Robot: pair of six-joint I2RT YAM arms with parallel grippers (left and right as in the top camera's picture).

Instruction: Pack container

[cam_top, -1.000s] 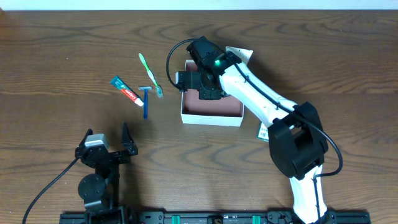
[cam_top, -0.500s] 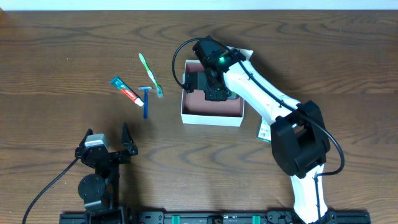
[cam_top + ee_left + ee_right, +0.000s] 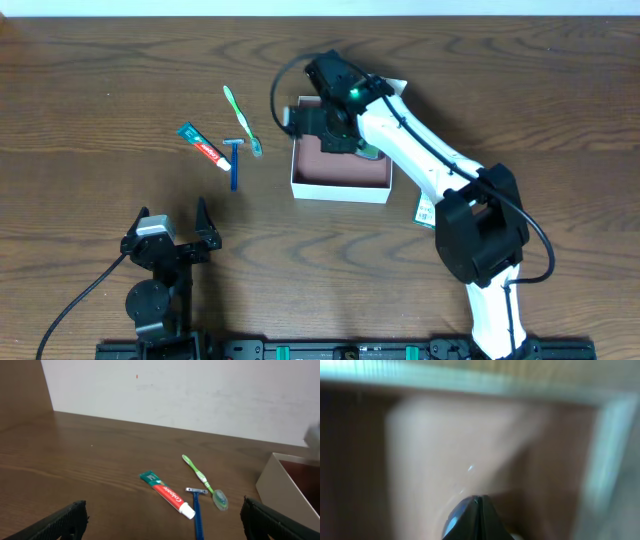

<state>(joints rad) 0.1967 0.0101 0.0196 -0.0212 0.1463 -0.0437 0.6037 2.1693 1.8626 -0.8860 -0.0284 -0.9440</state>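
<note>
The container [image 3: 340, 188], a shallow white box with a pink-brown inside, sits mid-table; its left corner shows in the left wrist view [image 3: 280, 477]. My right gripper [image 3: 298, 120] hangs over the box's far left corner. In the blurred right wrist view its fingers [image 3: 477, 500] are pressed together above the box floor, with nothing seen between them. A small greenish item [image 3: 370, 153] lies in the box under the arm. My left gripper [image 3: 172, 222] is open and empty near the front left, its fingers wide apart in the left wrist view [image 3: 160, 530].
Left of the box lie a toothpaste tube [image 3: 203, 146], a blue razor [image 3: 236, 160] and a green toothbrush [image 3: 241, 120]; they also show in the left wrist view as toothpaste [image 3: 167, 494], razor [image 3: 196, 510] and toothbrush [image 3: 200, 476]. A green-white packet [image 3: 425, 212] lies right of the box.
My right gripper moved only slightly, staying over the left part of the box. A small greenish item now shows in the box. The left arm has not moved.
</note>
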